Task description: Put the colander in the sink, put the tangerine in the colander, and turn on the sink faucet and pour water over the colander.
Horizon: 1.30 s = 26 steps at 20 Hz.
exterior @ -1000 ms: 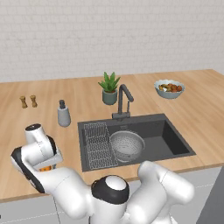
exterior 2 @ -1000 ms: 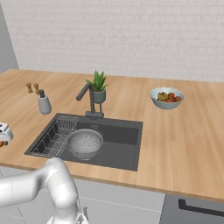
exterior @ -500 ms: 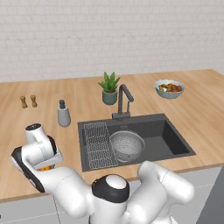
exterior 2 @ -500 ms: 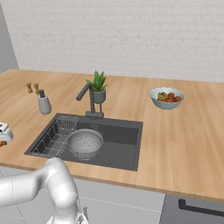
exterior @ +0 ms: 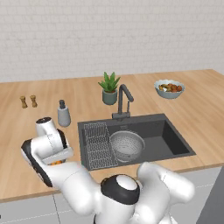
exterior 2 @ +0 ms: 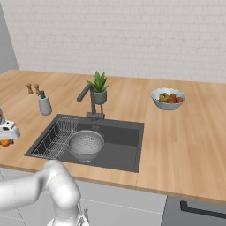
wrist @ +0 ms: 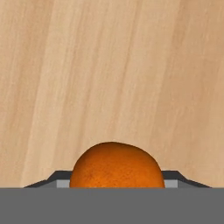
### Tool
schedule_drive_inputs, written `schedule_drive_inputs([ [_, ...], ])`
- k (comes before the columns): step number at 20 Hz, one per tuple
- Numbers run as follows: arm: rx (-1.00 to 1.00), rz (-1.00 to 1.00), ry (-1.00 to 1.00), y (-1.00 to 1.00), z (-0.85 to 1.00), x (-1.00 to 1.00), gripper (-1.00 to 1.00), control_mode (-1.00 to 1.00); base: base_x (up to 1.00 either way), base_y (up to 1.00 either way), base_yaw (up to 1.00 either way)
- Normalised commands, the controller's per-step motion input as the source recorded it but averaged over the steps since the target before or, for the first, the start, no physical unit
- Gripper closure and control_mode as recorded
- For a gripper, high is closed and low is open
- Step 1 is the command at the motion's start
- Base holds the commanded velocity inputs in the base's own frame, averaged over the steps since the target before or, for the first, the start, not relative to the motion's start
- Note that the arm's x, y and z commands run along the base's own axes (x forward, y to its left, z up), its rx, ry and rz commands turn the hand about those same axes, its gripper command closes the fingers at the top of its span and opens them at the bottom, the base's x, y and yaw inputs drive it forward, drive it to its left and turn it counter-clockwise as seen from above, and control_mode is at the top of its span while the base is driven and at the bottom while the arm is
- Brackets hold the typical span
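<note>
My gripper (wrist: 117,181) points down at the wooden counter left of the sink (exterior: 175,141), and its jaws are shut on the tangerine (wrist: 117,168), which is held above the wood between the two finger tips. From the left base view the hand covers most of the gripper (exterior: 55,160), and just an orange sliver of the tangerine (exterior: 56,162) peeks out beneath it. At the left edge of the right base view, the gripper (exterior 2: 6,137) stands over the tangerine (exterior 2: 4,142). The colander (exterior: 127,146) (exterior 2: 86,143) rests upright in the sink (exterior 2: 126,141). Behind the basin rises the sink faucet (exterior: 124,99) (exterior 2: 90,100), with no water running.
A wire rack (exterior: 98,145) (exterior 2: 53,137) lies in the sink's left part. A soap dispenser (exterior: 64,114) stands just beyond my hand, with two small shakers (exterior: 28,101) farther back. A potted plant (exterior: 110,87) and a fruit bowl (exterior: 169,88) stand behind and to the right.
</note>
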Motion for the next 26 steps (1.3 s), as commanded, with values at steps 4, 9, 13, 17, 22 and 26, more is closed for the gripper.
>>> schedule_drive_inputs([
  [4,0.0,-0.02,-0.02,-0.91,0.3,-0.1,1.0,-1.0,0.0,0.0,0.0],
  [9,0.0,-0.01,-0.01,-1.0,0.26,-0.13,1.0,-1.0,0.0,0.0,0.0],
  [13,0.03,0.0,-0.03,-1.0,0.13,-0.03,1.0,-1.0,0.0,0.0,0.0],
  [17,0.06,0.0,-0.09,-1.0,0.01,-0.02,1.0,-1.0,0.0,0.0,0.0],
  [22,0.05,0.0,-0.13,-1.0,0.0,-0.09,1.0,-1.0,0.0,0.0,0.0],
  [26,0.04,0.0,-0.22,-1.0,0.0,-0.11,1.0,-1.0,0.0,0.0,0.0],
])
